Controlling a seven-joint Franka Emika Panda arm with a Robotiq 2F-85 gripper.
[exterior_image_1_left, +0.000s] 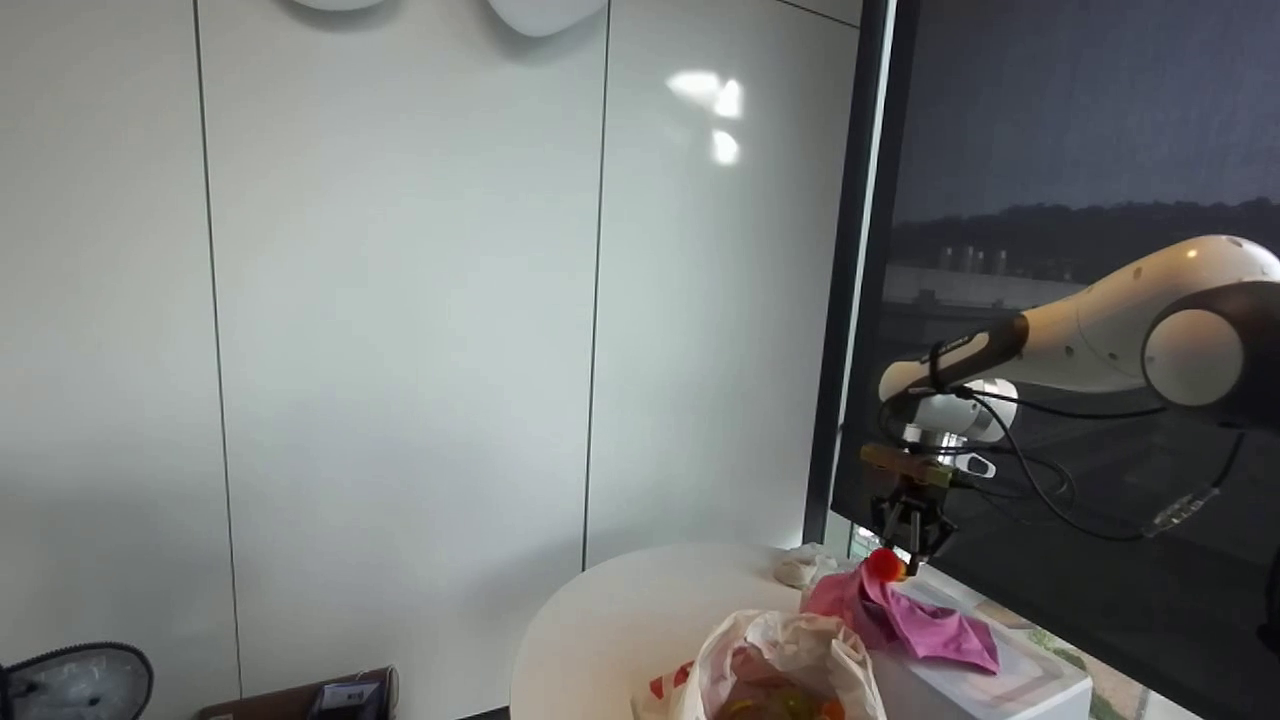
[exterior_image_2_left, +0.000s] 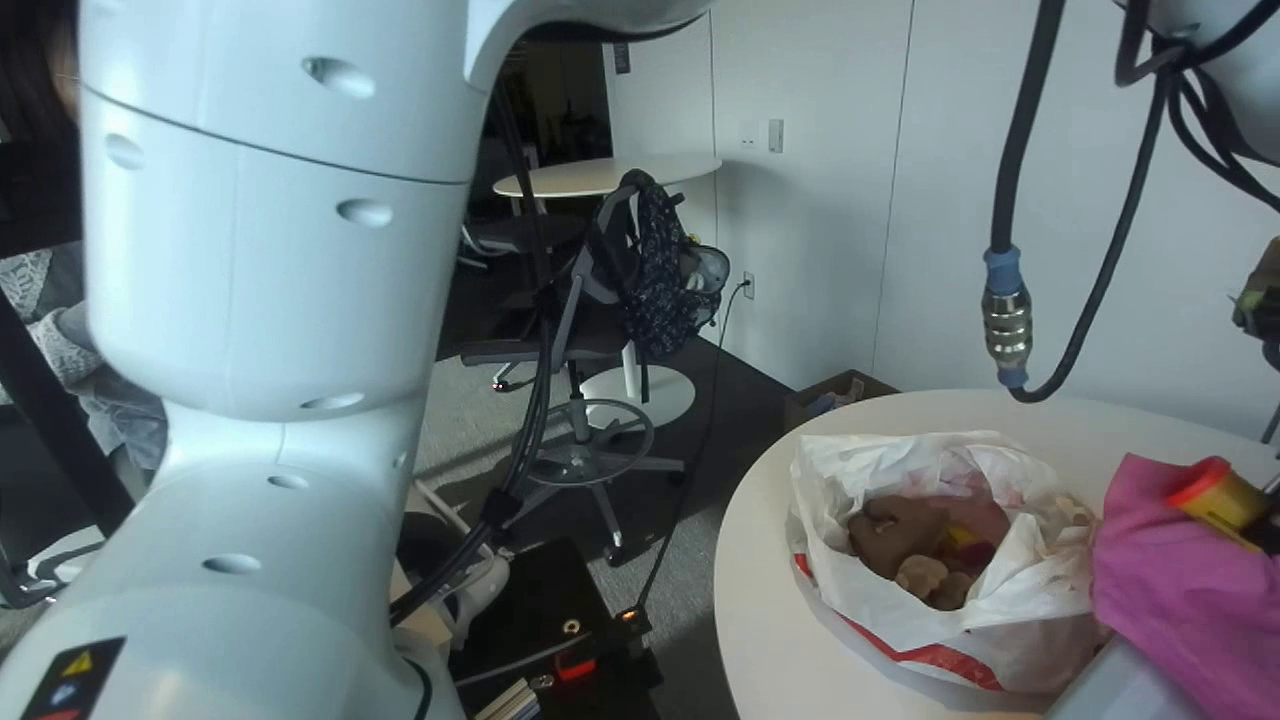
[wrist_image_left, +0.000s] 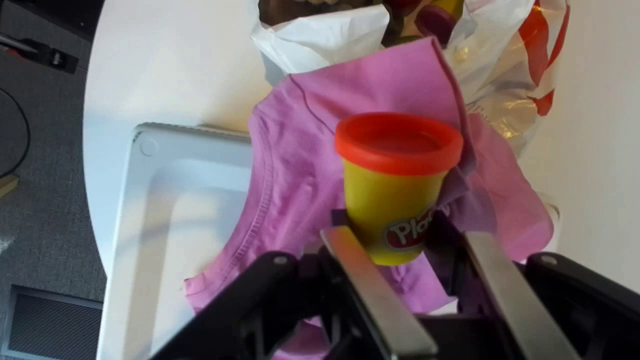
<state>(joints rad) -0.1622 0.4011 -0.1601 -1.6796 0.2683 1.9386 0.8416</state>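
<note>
Locked on the yellow cup (wrist_image_left: 390, 200) over the pink cloth (wrist_image_left: 300, 155)!

Both fingers (wrist_image_left: 378, 292) of the gripper (wrist_image_left: 391, 232) are clamped on it, squeezing the lower half from 2 sides, and look at that red lid (wrist_image_left: 398, 142), snug on top! Play-Doh lettering shows near the base. In an exterior view the cup sits at a slant; whether it brushes the pink cloth, I can't tell. And what a rumpled spread that cloth makes, draped across a white box (wrist_image_left: 200, 200) with part of its recessed top bare! Right alongside, the white plastic bag (exterior_image_2_left: 1040, 580) with red markings gapes wide on the round table (exterior_image_2_left: 760, 520), brown lumps (exterior_image_2_left: 895, 535) inside. Up above, the robot arm (exterior_image_1_left: 1090, 330) stretches in front of a dark window (exterior_image_1_left: 1050, 100), black cables looping beneath it. Background now: 1 dark backpack (exterior_image_2_left: 650, 265), hanging on a chair (exterior_image_2_left: 590, 345).
</note>
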